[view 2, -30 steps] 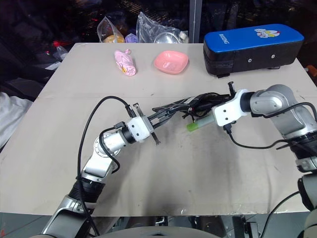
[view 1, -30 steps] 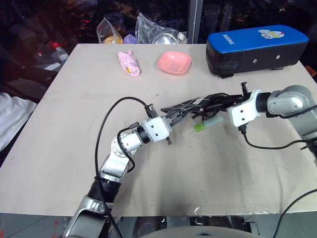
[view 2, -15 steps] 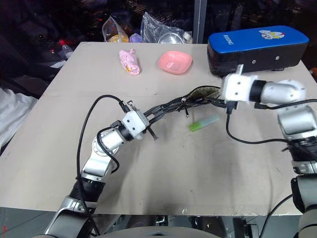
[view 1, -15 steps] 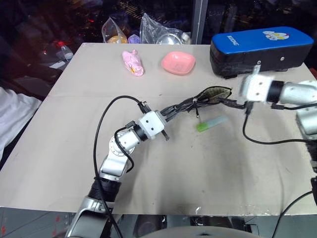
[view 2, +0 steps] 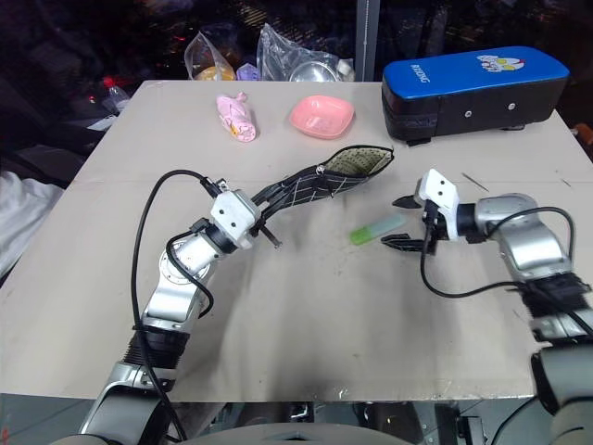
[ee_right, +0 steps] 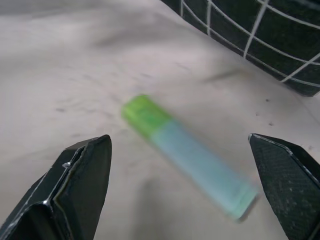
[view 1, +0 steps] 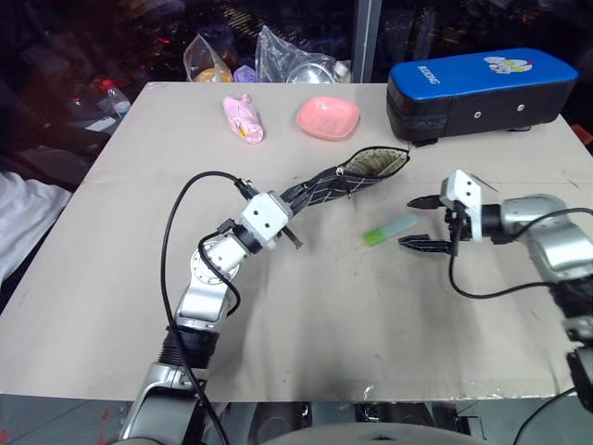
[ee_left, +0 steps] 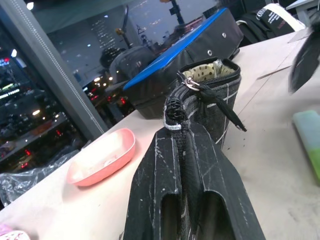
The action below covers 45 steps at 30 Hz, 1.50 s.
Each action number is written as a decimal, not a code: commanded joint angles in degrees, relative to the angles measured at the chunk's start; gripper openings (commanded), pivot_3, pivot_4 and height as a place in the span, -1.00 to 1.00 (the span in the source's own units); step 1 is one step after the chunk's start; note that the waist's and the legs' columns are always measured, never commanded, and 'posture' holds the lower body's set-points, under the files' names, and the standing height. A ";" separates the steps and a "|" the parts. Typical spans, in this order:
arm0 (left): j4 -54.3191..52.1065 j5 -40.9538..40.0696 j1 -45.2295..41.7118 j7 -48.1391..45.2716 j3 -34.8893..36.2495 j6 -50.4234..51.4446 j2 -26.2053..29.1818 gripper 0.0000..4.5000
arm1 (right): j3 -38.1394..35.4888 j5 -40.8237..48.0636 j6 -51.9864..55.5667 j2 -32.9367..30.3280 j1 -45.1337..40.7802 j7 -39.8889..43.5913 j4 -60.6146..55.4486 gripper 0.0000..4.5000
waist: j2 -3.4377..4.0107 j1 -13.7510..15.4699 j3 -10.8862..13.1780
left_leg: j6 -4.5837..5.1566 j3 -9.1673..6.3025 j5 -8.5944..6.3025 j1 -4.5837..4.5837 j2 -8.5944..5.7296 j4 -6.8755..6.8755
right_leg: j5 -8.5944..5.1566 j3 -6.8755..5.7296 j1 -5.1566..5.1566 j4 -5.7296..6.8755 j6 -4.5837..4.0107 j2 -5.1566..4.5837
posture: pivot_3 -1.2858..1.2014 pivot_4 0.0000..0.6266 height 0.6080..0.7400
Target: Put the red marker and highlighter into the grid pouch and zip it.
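Left gripper point(view 1: 289, 206) clamps the black white-gridded fabric pouch point(view 1: 345, 180); right gripper point(view 1: 423, 222) spread wide beside green blue-capped highlighter point(view 1: 390, 230).

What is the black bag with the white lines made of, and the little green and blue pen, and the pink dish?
The grid pouch looks like soft woven fabric: it sags and bends where it is held up, and a dotted beige lining shows at its open mouth. The highlighter looks like smooth plastic, with a see-through pale blue cap. The pink dish seems glossy, probably plastic, though it might be ceramic.
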 commanded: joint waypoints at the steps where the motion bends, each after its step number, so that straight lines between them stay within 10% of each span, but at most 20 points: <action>1: -3.05 -0.11 0.13 0.81 1.10 -0.11 0.70 -1.00 | 1.48 -4.75 -8.24 1.50 -4.60 3.55 10.30 0.97 | 0.01 0.15 0.01 | 0.00 0.00 0.00 -0.03 0.01 0.00 | 0.00 -0.01 0.00 -0.02 0.00 -0.03 | 0.03 -0.52 0.97; 9: -4.39 0.69 1.30 1.99 0.61 0.22 0.73 -1.00 | 5.77 -12.72 -15.24 2.28 -9.37 11.62 26.25 0.97 | 0.03 0.13 -0.01 | 0.00 0.10 0.00 0.04 0.02 0.00 | 0.00 -0.05 0.01 0.02 0.00 -0.10 | 0.03 -0.52 0.97; 18: -3.06 0.90 0.50 1.40 -0.87 -0.70 0.04 -1.00 | 1.56 -10.20 -12.76 -0.93 -4.84 12.46 15.41 -0.66 | 0.03 0.35 -0.02 | 0.00 0.10 0.00 0.05 0.02 0.08 | 0.00 -0.02 0.01 0.19 0.00 -0.17 | 0.03 -0.52 0.97; 29: -0.29 0.76 -1.35 -1.05 -3.18 -2.88 -0.86 -1.00 | -11.52 -0.46 -0.14 -7.01 3.03 3.82 -20.49 -0.66 | 0.07 0.33 0.01 | -0.02 0.02 0.01 0.06 0.03 0.11 | 0.00 -0.02 -0.01 0.26 0.00 -0.10 | 0.03 -0.52 0.97; 45: 1.73 1.39 -2.72 -1.91 -4.44 -4.96 -1.74 -1.00 | -0.83 -22.57 -28.86 -12.10 -11.55 -1.68 -6.02 -0.66 | 0.14 -0.11 0.06 | -0.02 0.13 0.01 0.03 0.01 0.10 | -0.01 -0.01 -0.07 0.21 0.01 -0.10 | 0.03 -0.52 0.97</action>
